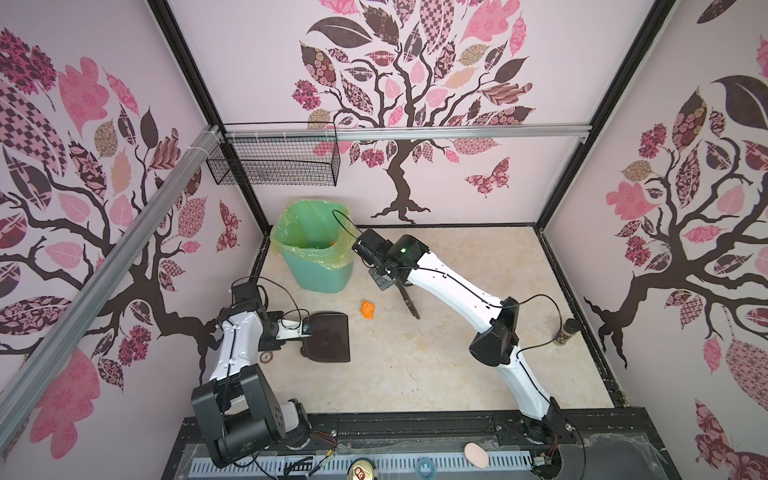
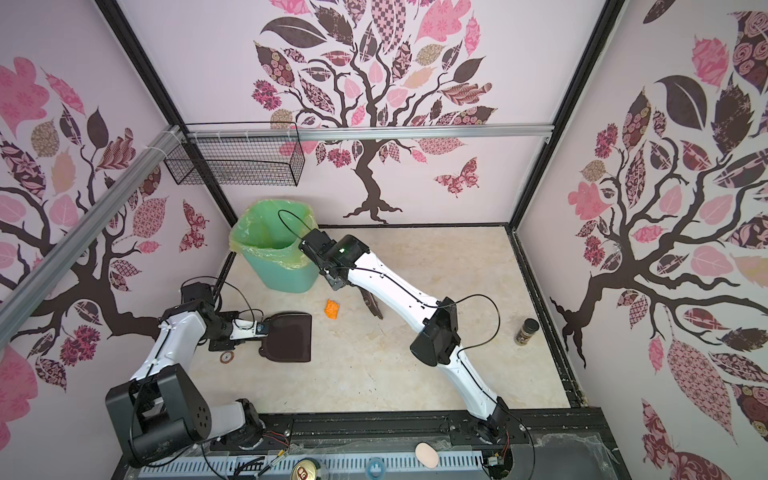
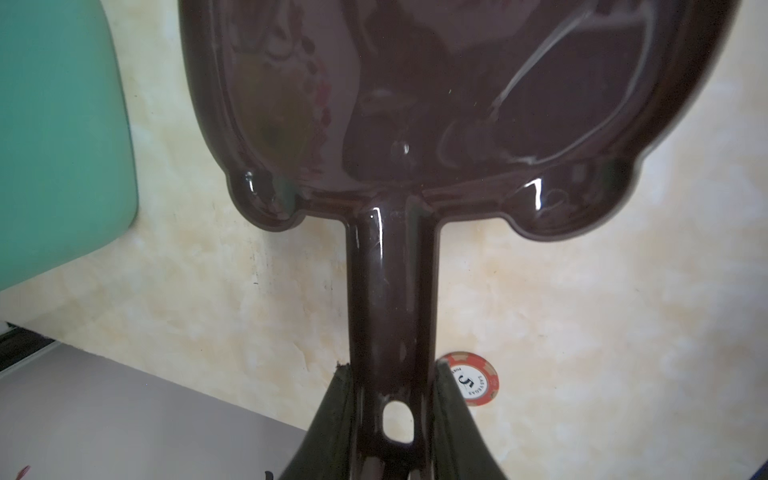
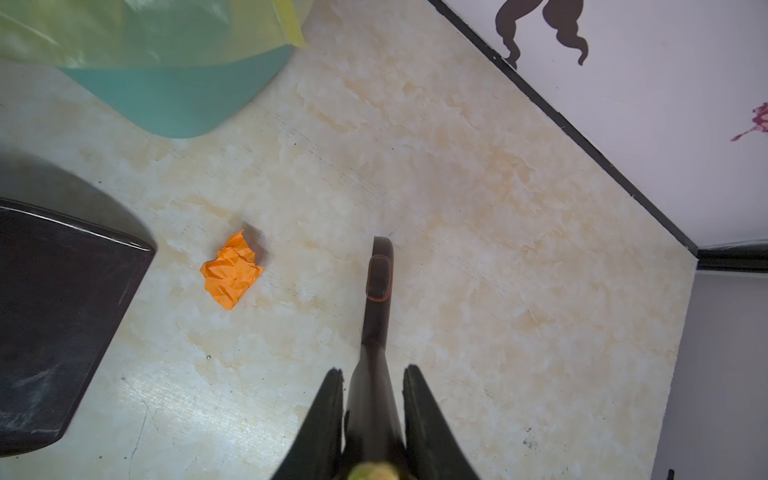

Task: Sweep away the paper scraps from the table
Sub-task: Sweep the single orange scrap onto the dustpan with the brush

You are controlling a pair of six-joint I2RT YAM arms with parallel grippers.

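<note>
One crumpled orange paper scrap (image 1: 368, 309) (image 2: 332, 309) (image 4: 232, 270) lies on the beige table (image 1: 449, 357), between the dustpan and the brush. My left gripper (image 1: 300, 331) (image 3: 392, 370) is shut on the handle of the dark brown dustpan (image 1: 328, 337) (image 2: 289, 336) (image 3: 457, 104) (image 4: 54, 316), whose wide edge faces the scrap. My right gripper (image 1: 395, 283) (image 4: 374, 372) is shut on a slim dark brush (image 1: 409, 301) (image 2: 372, 304) (image 4: 378, 282) that slants down just right of the scrap, not touching it.
A green bin (image 1: 316, 253) (image 2: 276, 253) (image 4: 166, 95) with a plastic liner stands behind the scrap. A poker chip (image 1: 265, 356) (image 3: 471, 380) lies by the dustpan handle. A spice jar (image 1: 566, 331) stands at the right edge. A wire basket (image 1: 274, 160) hangs on the back rail.
</note>
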